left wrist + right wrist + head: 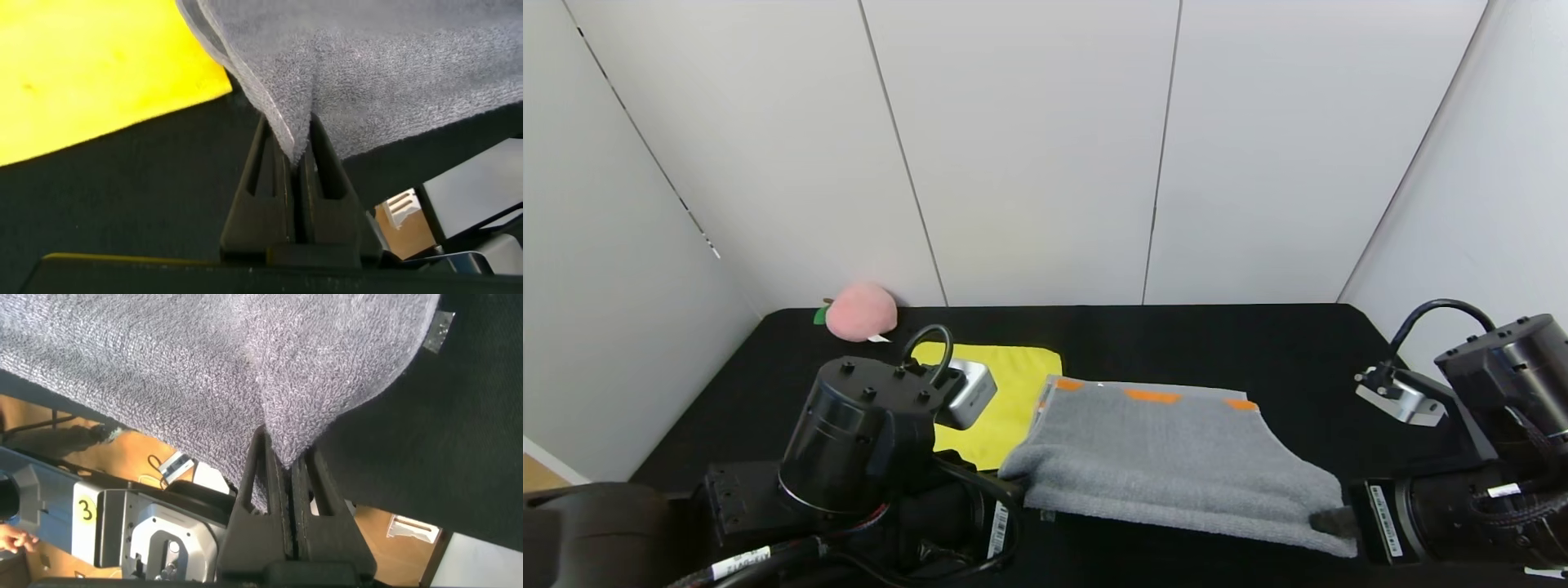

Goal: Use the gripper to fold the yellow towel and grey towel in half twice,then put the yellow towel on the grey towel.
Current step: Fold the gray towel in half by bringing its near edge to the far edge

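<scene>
Jaws: your left gripper (pixel 296 163) and right gripper (pixel 284 469) each pinch a near corner of the grey towel (pixel 1168 453) | yellow towel (pixel 1001 400) lies flat on the tabletop (pixel 1258 351) behind | you have both towels' folds and stacking left.

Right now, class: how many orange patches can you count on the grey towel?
3, in a row along the far edge of the grey towel: one at its left corner, one midway, one near the right end. Its folds may hide others.
</scene>
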Robot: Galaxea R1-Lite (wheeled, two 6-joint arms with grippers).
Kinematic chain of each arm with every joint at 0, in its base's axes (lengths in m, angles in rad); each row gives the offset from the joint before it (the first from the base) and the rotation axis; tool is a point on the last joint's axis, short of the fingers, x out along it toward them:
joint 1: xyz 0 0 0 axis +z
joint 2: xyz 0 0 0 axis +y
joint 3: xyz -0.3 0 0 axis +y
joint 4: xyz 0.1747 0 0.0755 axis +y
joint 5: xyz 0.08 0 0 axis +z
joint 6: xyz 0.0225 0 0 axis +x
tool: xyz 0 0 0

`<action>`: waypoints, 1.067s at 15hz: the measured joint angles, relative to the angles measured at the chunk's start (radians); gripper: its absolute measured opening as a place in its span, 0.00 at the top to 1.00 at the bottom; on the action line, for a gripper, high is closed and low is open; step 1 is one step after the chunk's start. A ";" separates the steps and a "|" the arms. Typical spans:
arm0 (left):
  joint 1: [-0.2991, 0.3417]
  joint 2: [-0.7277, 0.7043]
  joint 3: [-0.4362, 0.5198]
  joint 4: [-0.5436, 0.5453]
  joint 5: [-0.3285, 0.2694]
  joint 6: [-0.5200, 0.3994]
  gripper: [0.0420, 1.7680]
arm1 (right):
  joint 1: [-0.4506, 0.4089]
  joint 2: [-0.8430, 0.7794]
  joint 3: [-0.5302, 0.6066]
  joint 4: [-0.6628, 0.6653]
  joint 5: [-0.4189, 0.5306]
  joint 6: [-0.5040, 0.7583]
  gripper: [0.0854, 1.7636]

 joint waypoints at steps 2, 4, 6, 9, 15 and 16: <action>-0.007 -0.011 0.003 0.001 0.002 0.000 0.94 | 0.000 -0.008 0.002 0.001 0.000 0.000 0.97; -0.009 -0.016 0.003 0.001 0.002 0.000 0.94 | 0.000 -0.010 0.003 0.001 0.000 0.000 0.97; -0.007 -0.016 0.001 0.000 0.002 0.000 0.94 | -0.001 -0.005 -0.001 0.000 0.000 0.000 0.97; 0.005 0.008 -0.007 -0.013 -0.001 0.002 0.94 | -0.011 0.022 -0.011 -0.009 0.000 -0.001 0.97; 0.064 0.126 -0.076 -0.015 -0.018 0.010 0.94 | -0.045 0.147 -0.068 -0.010 0.008 -0.001 0.97; 0.074 0.152 -0.093 -0.016 -0.018 0.011 0.94 | -0.053 0.174 -0.083 -0.010 0.009 -0.002 0.97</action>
